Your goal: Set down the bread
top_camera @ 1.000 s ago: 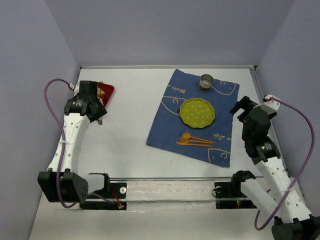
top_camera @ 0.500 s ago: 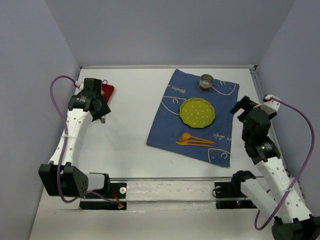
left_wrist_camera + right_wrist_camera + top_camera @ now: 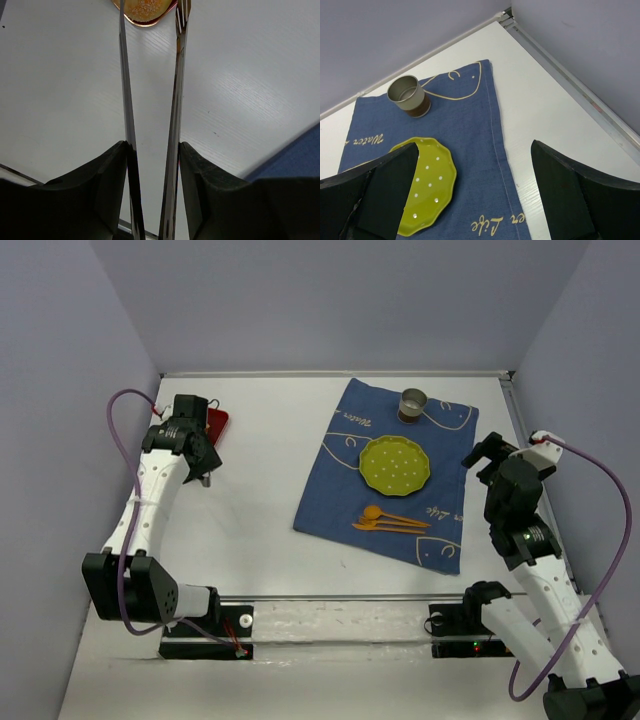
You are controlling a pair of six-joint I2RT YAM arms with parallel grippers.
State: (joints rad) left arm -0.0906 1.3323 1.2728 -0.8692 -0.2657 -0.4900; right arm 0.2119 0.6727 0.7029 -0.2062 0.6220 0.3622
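Slim arms of the metal tongs in the left gripper (image 3: 151,20) stand narrowly apart, reaching toward the bread (image 3: 145,7), a seeded golden piece lying in the red tray (image 3: 218,423) at the far left of the table (image 3: 260,470); whether they touch it cannot be told. Meanwhile the right gripper (image 3: 470,200), spread wide and holding nothing, hovers above the right edge of the blue cloth (image 3: 470,125), near the green plate (image 3: 427,185) and metal cup (image 3: 409,96)

White left arm (image 3: 145,505) reaches far forward; its black left gripper (image 3: 150,10), holding thin metal tongs, shows jaws narrowly apart. White right arm (image 3: 545,582) bent, black right gripper (image 3: 475,145) spread wide.
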